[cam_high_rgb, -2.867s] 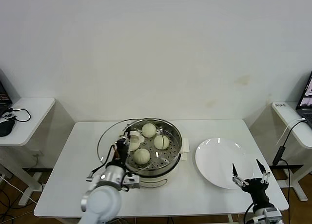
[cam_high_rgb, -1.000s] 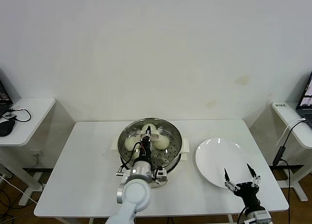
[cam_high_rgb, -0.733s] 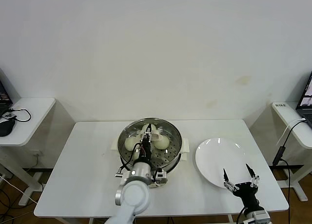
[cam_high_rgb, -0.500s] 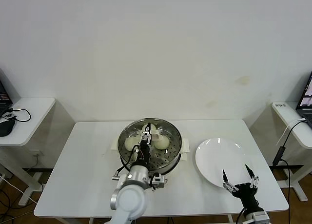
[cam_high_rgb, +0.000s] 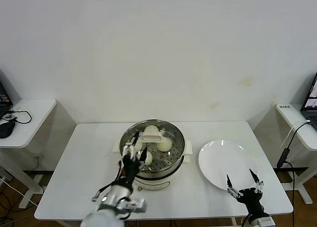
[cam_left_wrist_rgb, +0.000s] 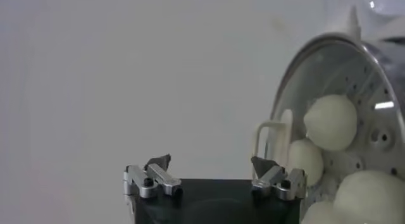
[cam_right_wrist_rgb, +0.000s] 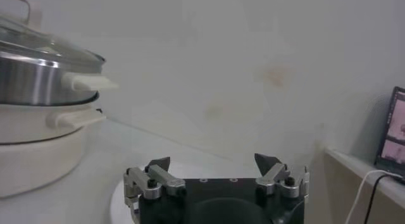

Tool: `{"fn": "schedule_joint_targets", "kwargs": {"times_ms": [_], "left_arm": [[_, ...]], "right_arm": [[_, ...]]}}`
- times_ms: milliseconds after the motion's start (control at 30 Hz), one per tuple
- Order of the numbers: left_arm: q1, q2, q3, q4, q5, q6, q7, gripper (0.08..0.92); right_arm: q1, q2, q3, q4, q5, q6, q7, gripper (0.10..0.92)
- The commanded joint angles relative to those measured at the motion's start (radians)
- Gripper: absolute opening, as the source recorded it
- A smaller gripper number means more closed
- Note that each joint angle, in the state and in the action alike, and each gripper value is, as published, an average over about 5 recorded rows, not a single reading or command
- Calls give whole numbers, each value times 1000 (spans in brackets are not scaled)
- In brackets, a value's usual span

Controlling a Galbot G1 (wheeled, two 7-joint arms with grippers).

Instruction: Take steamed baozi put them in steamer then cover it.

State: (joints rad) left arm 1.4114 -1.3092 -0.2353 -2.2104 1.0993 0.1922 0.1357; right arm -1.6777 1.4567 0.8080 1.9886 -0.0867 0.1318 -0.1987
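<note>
The steamer (cam_high_rgb: pixel 176 159) stands at mid-table on its white base, and the cover (cam_high_rgb: pixel 151 132) lies on it, its cream-white handle at the centre. Through the glass I see the steamed baozi (cam_high_rgb: pixel 165 145), also visible in the left wrist view as baozi (cam_left_wrist_rgb: pixel 329 121). My left gripper (cam_high_rgb: pixel 132 147) hangs open and empty at the steamer's front-left side, clear of the handle; its own view shows the left gripper (cam_left_wrist_rgb: pixel 211 164) with jaws wide apart. My right gripper (cam_high_rgb: pixel 241 177) waits open over the near edge of the white plate. The right wrist view shows the right gripper (cam_right_wrist_rgb: pixel 215 161) and the steamer (cam_right_wrist_rgb: pixel 31 81).
An empty white plate (cam_high_rgb: pixel 218 155) lies right of the steamer. Small side tables stand at the left (cam_high_rgb: pixel 27 120) and the right (cam_high_rgb: pixel 297 125), with cables on them. The wall runs close behind the table.
My left gripper has opened off the cover's handle and drawn back to the front-left of the steamer. The cover is now back on the steamer. The right gripper has barely moved.
</note>
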Motion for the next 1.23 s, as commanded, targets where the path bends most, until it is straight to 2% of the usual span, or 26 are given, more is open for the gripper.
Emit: {"fn": "schedule_joint_targets", "kwargs": {"times_ms": [33,200,367,600,1233], "left_arm": [[348,59,-397,-127,-1068,-218,-227,823],[460,38,-480,-83,-1285,-271,-271,823],[501,34,-500,-14,-1364,-323,-293,823],[500,5,-496,21,-1385,-311,-271,823],[495,-14,-485,61,-1335,-311,-249,823]], "right_arm": [[-23,-30,-39,9,12,3,1,823],[-30,-14,-76,14,2,-10,0,823],[-45,3,-98,14,-15,-15,-5,823],[-58,21,-113,23,11,-54,-27,823],[-73,5,-118,29,7,-90,-34,822]]}}
